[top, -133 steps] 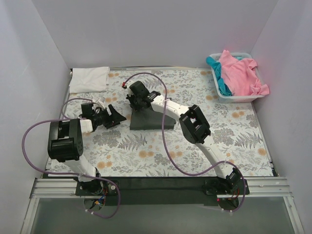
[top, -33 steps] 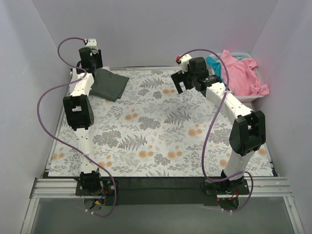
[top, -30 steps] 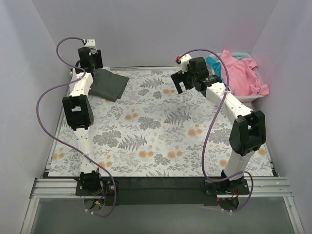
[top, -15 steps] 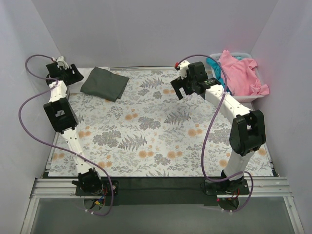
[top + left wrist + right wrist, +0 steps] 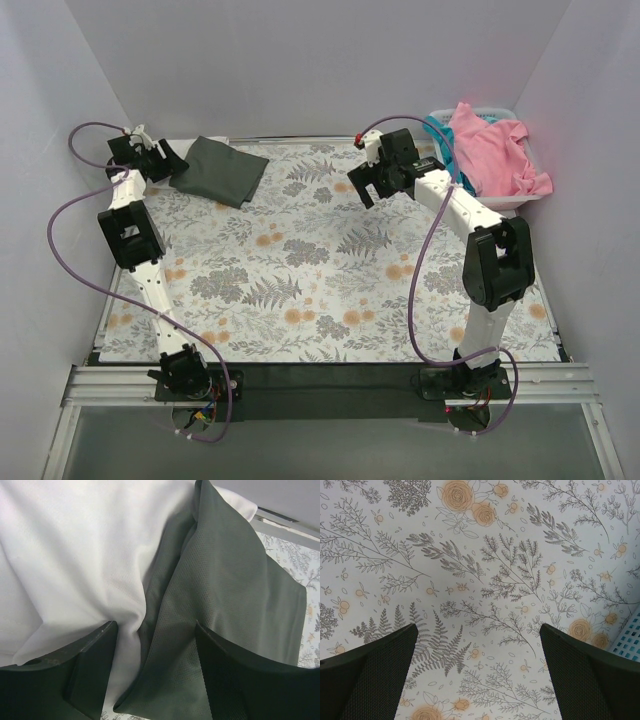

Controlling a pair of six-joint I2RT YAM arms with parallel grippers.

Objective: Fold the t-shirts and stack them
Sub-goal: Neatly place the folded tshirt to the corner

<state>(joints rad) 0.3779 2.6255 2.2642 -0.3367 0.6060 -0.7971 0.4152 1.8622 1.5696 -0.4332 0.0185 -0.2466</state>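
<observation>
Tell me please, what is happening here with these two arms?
Two robot arms are folding and stacking shirts. The left pincer, open, is over the stack in the far left corner, where the grey shirt lies on the white shirt. The right pincer hangs open above the tablecloth near the basket, which holds the pink shirt and teal shirt, not yet folded.

R hand [image 5: 478,628] gaping wide above floral cloth [image 5: 485,555]; basket corner [image 5: 628,642] at rt edge.
</observation>
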